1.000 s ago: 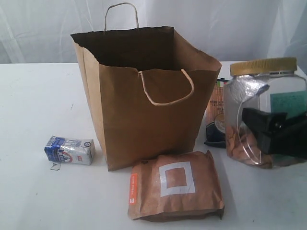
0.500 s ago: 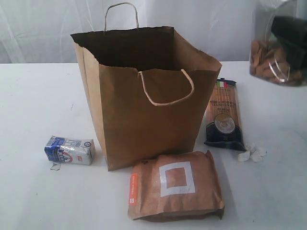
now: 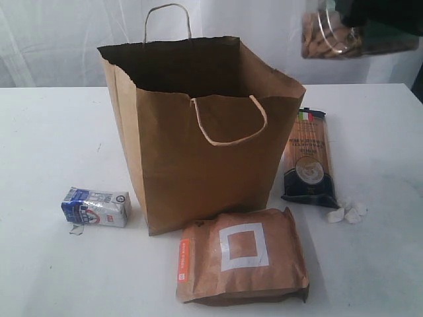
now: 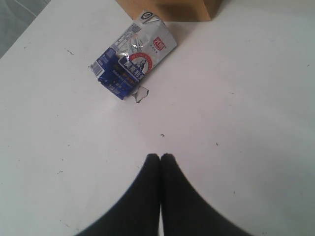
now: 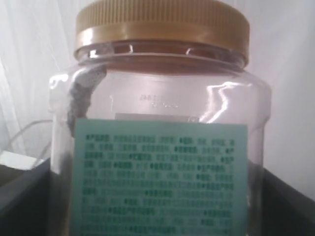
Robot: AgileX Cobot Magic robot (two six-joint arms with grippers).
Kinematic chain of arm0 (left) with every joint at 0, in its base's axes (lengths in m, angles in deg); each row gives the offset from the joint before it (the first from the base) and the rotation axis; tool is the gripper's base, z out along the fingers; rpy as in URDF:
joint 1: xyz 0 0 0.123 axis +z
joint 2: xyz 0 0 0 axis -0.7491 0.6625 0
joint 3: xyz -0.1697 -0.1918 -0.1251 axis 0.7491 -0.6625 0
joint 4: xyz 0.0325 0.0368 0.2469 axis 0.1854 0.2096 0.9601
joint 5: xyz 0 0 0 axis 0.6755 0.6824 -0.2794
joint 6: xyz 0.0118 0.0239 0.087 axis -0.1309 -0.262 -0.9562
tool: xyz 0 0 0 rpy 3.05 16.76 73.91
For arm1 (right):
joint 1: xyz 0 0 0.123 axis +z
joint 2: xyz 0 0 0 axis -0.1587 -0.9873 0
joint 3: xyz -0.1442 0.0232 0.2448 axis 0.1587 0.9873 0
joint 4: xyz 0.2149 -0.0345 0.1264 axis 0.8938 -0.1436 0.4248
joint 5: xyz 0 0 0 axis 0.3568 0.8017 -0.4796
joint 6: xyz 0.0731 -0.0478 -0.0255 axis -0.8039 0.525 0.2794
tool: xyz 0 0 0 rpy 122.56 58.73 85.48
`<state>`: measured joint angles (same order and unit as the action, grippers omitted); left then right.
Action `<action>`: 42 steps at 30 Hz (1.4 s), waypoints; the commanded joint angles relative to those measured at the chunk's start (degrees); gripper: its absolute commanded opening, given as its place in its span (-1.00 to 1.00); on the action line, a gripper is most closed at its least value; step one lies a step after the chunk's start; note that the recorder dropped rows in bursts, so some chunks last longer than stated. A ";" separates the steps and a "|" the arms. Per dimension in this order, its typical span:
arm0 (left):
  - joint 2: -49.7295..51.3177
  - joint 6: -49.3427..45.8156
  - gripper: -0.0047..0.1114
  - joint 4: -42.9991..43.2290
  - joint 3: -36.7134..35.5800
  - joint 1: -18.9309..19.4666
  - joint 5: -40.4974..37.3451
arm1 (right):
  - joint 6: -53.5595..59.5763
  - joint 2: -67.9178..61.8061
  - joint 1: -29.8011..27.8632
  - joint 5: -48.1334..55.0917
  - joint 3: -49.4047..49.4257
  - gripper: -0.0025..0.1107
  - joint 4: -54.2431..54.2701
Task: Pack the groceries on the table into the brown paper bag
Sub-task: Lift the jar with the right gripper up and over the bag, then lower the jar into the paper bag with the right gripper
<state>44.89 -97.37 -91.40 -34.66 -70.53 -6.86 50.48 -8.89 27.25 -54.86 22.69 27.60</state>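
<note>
The brown paper bag (image 3: 198,132) stands upright and open in the middle of the table (image 3: 53,132). My right gripper (image 3: 370,30) is shut on the gold-lidded clear jar (image 3: 330,39), held high in the air to the right of the bag's mouth. In the right wrist view the jar (image 5: 160,128) with its green label fills the space between the jaws of that gripper (image 5: 157,206). A small blue-white carton (image 3: 96,207) lies left of the bag. My left gripper (image 4: 160,158) hovers shut and empty over bare table short of the carton (image 4: 134,61).
A brown pouch with a white square (image 3: 242,263) lies flat in front of the bag. The long pasta packet (image 3: 309,158) lies to the bag's right, with a few small white lumps (image 3: 347,212) beside it. A paper scrap (image 4: 141,93) sits by the carton.
The right gripper has lifted the jar off the table at the right, up and then leftward toward the bag's top. The white lumps now show where the jar stood.
</note>
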 commanded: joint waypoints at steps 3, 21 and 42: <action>-0.43 0.33 -0.92 -0.17 -0.27 0.14 0.06 | -4.10 0.13 4.48 -7.11 -1.14 -0.96 -3.40; -0.43 0.33 -0.92 -0.17 -0.27 0.14 0.06 | -4.10 -6.93 12.80 -17.34 -1.41 -0.96 -8.81; -0.43 0.33 -0.92 -0.17 -0.27 0.14 0.06 | -3.97 -19.23 12.80 -19.27 -7.74 -0.96 -21.12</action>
<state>44.89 -97.37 -91.40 -34.66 -70.53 -6.86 46.52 -26.94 39.99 -72.94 16.36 7.04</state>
